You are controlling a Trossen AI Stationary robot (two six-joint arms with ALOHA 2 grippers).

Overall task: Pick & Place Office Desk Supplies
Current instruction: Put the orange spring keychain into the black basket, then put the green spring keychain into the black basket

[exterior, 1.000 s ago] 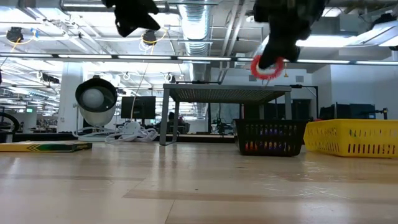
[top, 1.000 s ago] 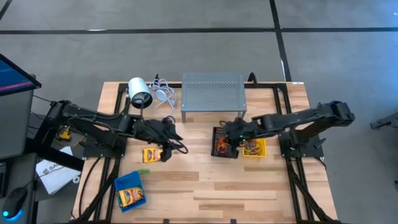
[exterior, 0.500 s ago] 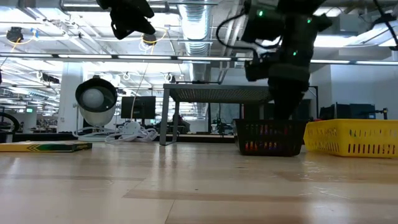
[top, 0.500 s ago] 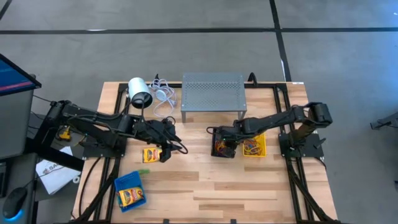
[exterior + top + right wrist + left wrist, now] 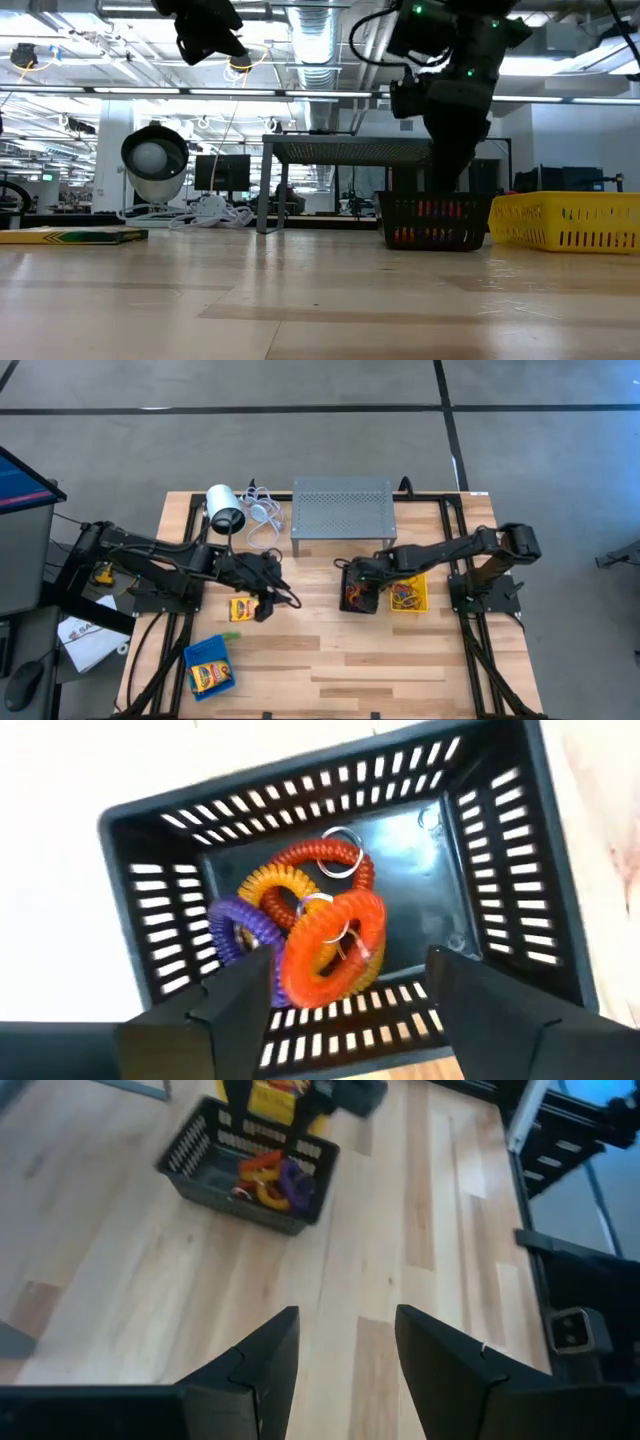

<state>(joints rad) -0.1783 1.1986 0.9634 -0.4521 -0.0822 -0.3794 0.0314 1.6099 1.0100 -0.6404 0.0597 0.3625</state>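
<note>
Right end effector (image 5: 345,995) open over black bin (image 5: 500,870), coil loops (image 5: 330,945) inside

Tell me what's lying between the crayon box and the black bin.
Nothing: from above, only bare wood separates the crayon box and the black bin.

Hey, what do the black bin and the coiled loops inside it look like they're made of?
Black bin: likely molded plastic, matte, with even slotted walls and a smooth, slightly shiny floor.
Coiled loops: probably glossy flexible plastic, wound like spiral cord, each carrying a small ring that looks like shiny metal.
</note>
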